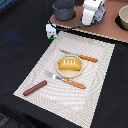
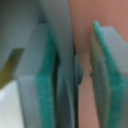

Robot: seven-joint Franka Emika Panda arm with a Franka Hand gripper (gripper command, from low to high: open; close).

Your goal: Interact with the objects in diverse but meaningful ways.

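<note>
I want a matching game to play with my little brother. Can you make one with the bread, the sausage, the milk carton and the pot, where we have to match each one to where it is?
Things:
1. bread loaf
2. sausage
3. milk carton
4. grey pot

Places:
A. on the brown tabletop
B. on the plate
C. off the placemat, on the dark surface by one of its corners
D. lying on the placemat, away from the plate

Pairs: 1-B, 2-D, 3-C, 4-A
</note>
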